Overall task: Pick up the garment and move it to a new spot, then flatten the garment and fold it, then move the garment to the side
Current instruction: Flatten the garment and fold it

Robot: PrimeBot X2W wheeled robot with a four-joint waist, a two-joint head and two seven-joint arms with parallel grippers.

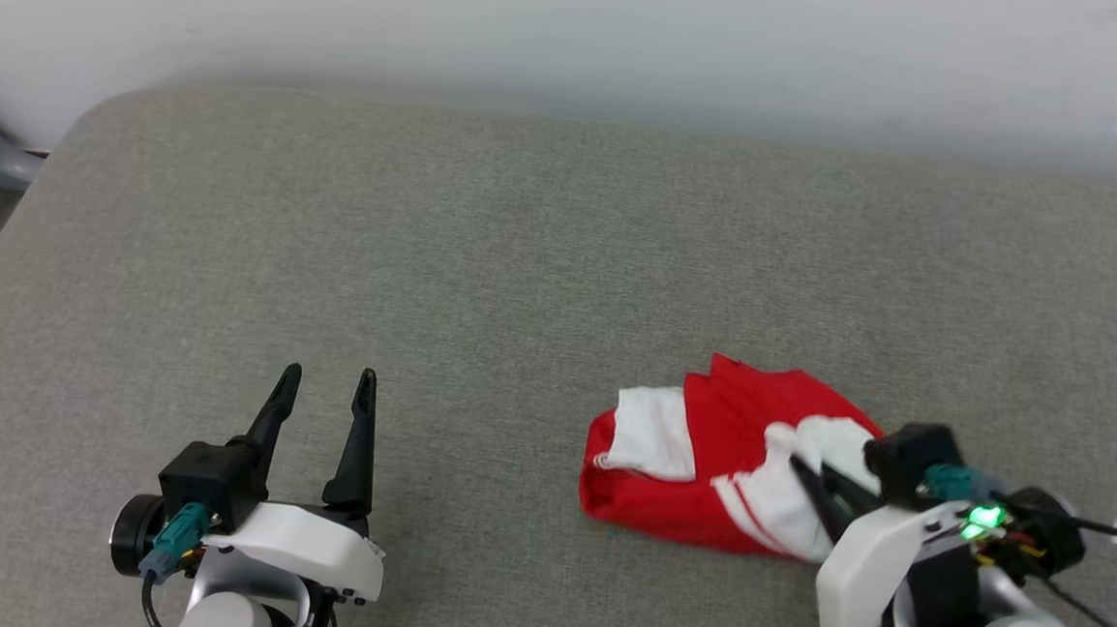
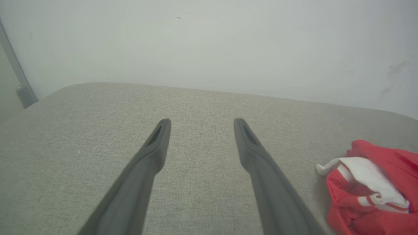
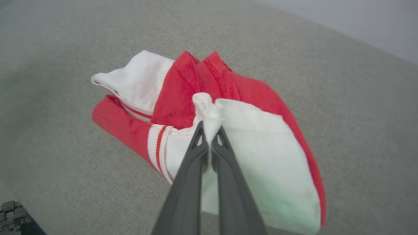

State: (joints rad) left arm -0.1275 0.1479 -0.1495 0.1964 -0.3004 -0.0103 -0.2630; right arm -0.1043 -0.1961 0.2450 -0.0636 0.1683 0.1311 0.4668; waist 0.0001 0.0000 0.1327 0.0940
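Near the scene's right side the garment (image 1: 695, 458) lies crumpled, red with white sleeves, on a grey padded surface (image 1: 485, 251). The right gripper (image 3: 209, 135) is clamped shut on a white fold, so the pick-up seems in hand; next calls for a lift and carry to bare surface. Well left, the left gripper (image 1: 330, 377) stands wide open, empty

Nothing can be read in any view; the garment (image 1: 736, 421) lies crumpled and shows plain red and white cloth with striped trim.
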